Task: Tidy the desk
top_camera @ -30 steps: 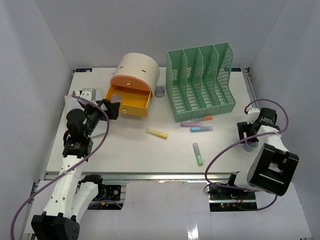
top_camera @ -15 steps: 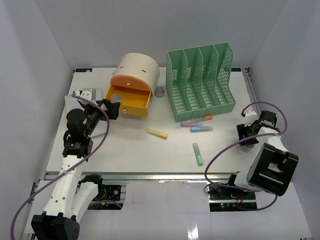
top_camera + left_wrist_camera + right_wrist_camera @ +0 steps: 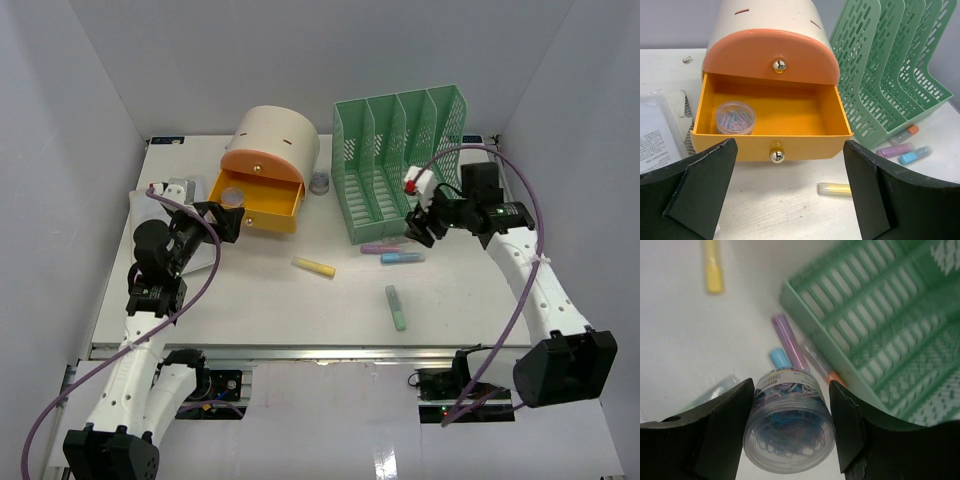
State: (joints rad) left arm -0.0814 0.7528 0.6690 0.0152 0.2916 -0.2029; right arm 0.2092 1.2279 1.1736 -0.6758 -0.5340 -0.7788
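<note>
My right gripper (image 3: 791,390) is shut on a clear round jar of coloured paper clips (image 3: 788,427). It holds the jar in the air above the purple (image 3: 380,248) and blue (image 3: 402,257) highlighters, just in front of the green file organizer (image 3: 400,160). My left gripper (image 3: 789,150) stands open facing the pulled-out orange drawer (image 3: 771,107) of the cream drawer box (image 3: 275,140), with nothing between its fingers. A second paper-clip jar (image 3: 735,118) sits in the drawer's left corner. All of this rests on the white desk (image 3: 250,290).
A yellow highlighter (image 3: 314,267) and a green one (image 3: 396,307) lie loose mid-desk, and an orange one (image 3: 416,236) lies against the organizer. A small jar (image 3: 320,183) stands between box and organizer. A clear packet with printed paper (image 3: 655,130) lies left of the drawer.
My right gripper shut on the jar at the desk's right edge, then lifted it and carried it left and away to the organizer's front. The left arm has stayed put.
</note>
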